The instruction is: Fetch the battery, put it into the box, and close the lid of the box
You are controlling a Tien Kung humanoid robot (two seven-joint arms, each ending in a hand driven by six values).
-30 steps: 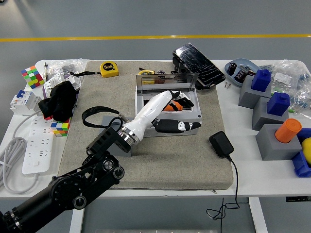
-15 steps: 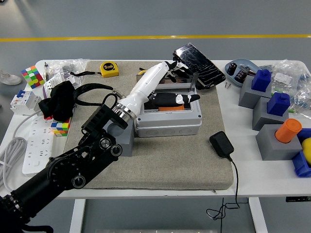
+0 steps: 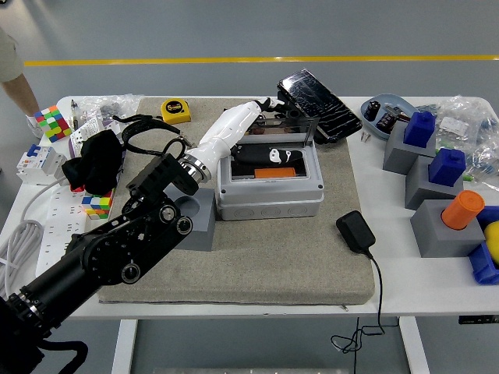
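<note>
Fingers (image 3: 269,107) of the left hand (image 3: 257,111) now reach the upright lid (image 3: 273,128) at its top left edge; whether they curl or spread cannot be told. A second ago that hand was down inside the box (image 3: 269,183); it has since lifted out and back. The battery (image 3: 274,171), orange, lies in the box, so only closing remains. A dark finger of the left hand is over the box. No right hand shows over the bench (image 3: 390,265)

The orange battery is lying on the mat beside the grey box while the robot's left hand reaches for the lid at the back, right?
Not quite. In the head view the orange battery lies inside the grey box, not beside it on the mat. The left hand is indeed up at the raised lid at the back.
</note>
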